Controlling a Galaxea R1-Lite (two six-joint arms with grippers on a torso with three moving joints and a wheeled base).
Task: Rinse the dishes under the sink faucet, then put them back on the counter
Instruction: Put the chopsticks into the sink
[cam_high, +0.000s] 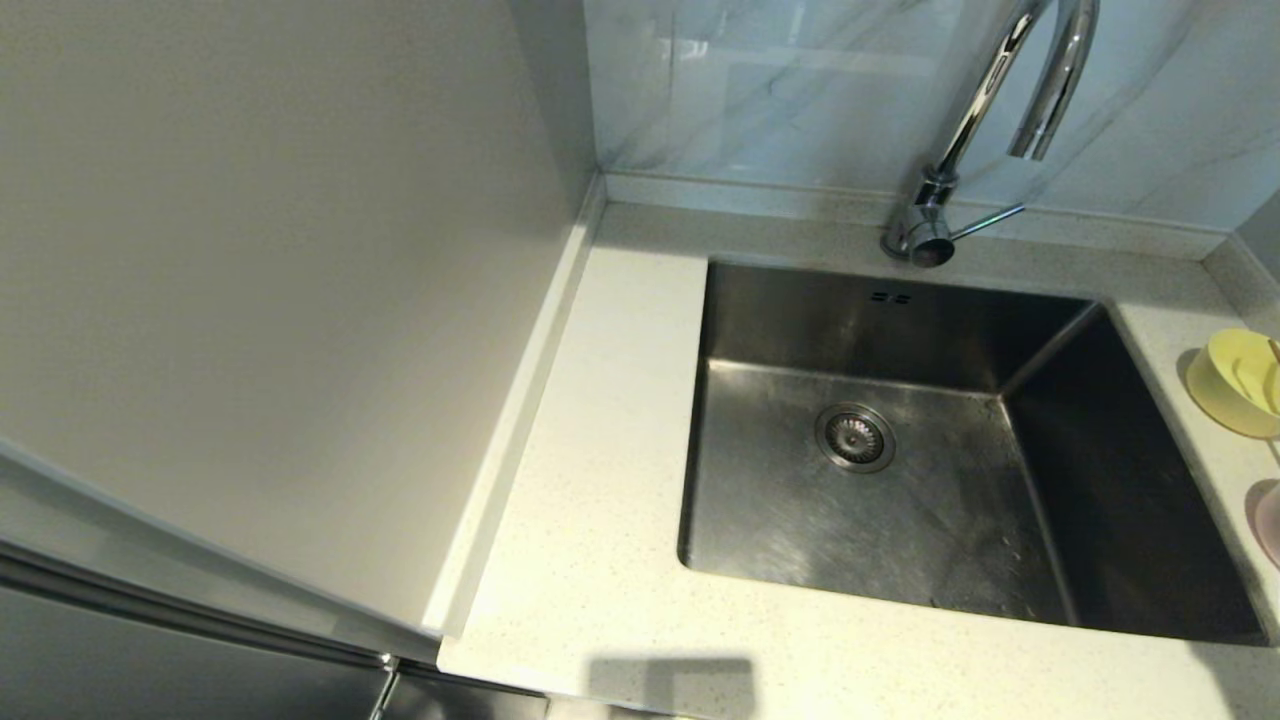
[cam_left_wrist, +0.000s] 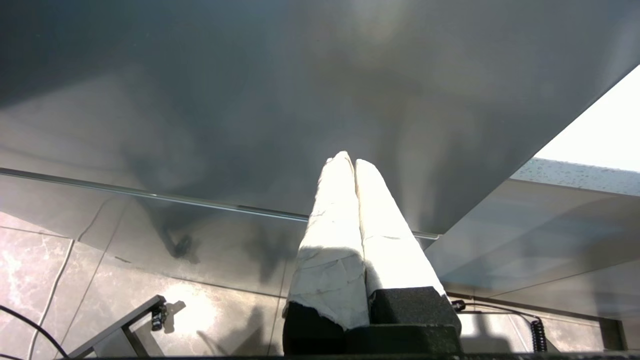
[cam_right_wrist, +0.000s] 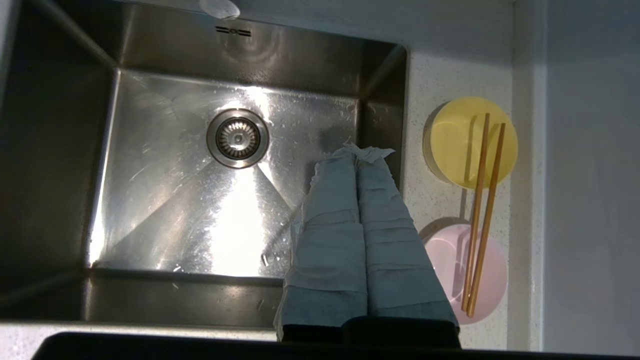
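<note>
Clearly the risk is the chopsticks (cam_right_wrist: 482, 215): lying loose across the yellow bowl (cam_right_wrist: 467, 142) and pink bowl (cam_right_wrist: 465, 272) at the frame's right, they could roll off when either lifts. Right gripper (cam_right_wrist: 357, 157) hangs pressed closed, empty, over the sink (cam_right_wrist: 165, 200); left gripper (cam_left_wrist: 348, 161) likewise closed.

The left gripper (cam_left_wrist: 354, 162) is seen as two long tapered fingers (cam_left_wrist: 330, 235) wrapped in creased white tape, set on black blocks. The right gripper (cam_right_wrist: 357, 155) is likewise wrapped in wrinkled pale tape, frayed at the tips, above black mounts.
</note>
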